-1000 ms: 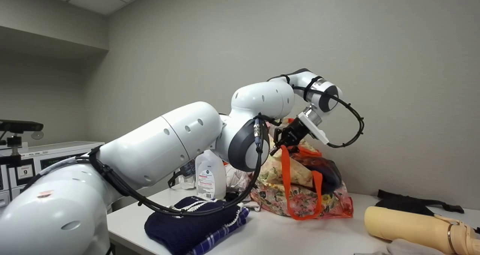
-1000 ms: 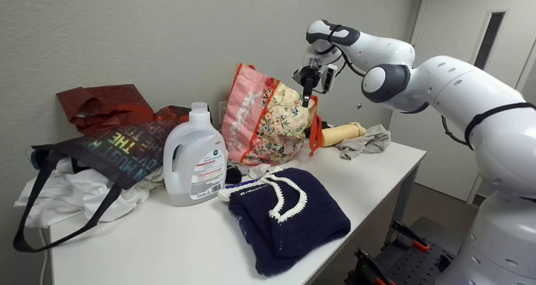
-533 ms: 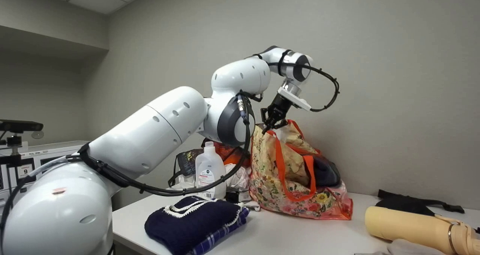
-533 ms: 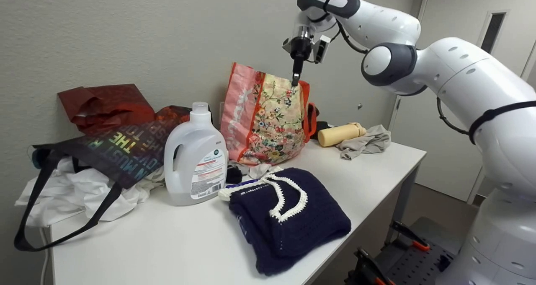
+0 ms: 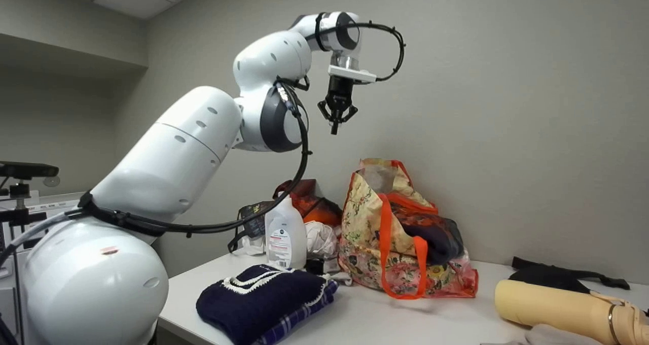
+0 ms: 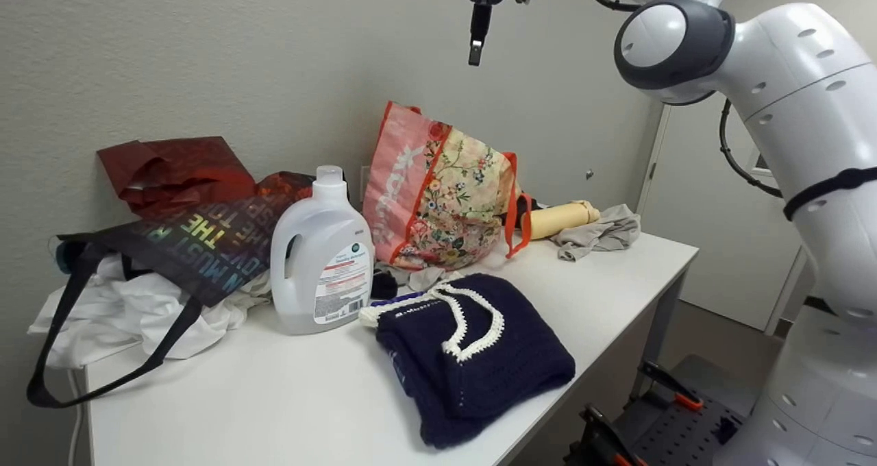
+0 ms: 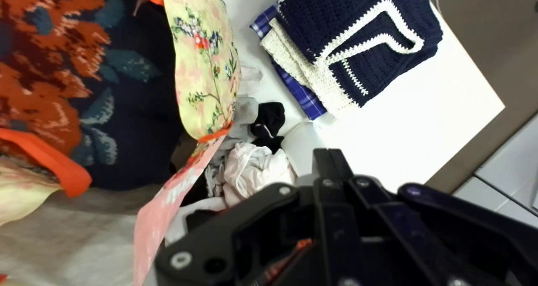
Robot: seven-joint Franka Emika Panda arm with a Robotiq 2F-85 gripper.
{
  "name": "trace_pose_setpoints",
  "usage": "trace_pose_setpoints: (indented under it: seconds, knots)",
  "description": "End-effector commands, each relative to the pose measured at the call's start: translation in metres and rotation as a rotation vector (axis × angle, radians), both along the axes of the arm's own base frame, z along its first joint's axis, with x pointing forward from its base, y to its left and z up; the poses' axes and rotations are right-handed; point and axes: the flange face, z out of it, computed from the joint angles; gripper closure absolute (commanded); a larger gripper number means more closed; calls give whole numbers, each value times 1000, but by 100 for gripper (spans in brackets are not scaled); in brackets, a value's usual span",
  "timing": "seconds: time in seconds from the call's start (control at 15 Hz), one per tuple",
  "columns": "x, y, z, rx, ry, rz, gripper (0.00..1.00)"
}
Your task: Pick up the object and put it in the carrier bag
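Risen since half a second ago, the gripper (image 5: 334, 132) hangs high — presumably to clear the carrier bag (image 5: 360, 223) — jaws together, empty. The garment (image 7: 96, 80) slumps in the bag's opening, seemingly propped by its rim.

My tool (image 5: 334, 131) is hanging in open air; the garment (image 7: 96, 92) is partly blocking the carrier bag (image 5: 363, 228) below.
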Motion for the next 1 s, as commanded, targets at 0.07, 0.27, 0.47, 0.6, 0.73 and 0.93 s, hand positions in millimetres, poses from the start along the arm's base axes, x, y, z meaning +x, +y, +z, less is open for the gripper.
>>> trace_pose_setpoints:
  seconds: [0.07, 0.27, 0.47, 0.6, 0.73, 0.93]
  knots:
    - [-1, 2, 1, -155, -5, -90, 68]
    - [1, -9, -5, -224, 18, -143, 47]
    - [-2, -15, 0, -230, 7, -154, 25]
    - [-5, -15, 4, -233, 9, -164, 9]
    - [-6, -16, 6, -236, 8, -178, 0]
    - [-8, -19, 9, -237, 4, -198, 0]
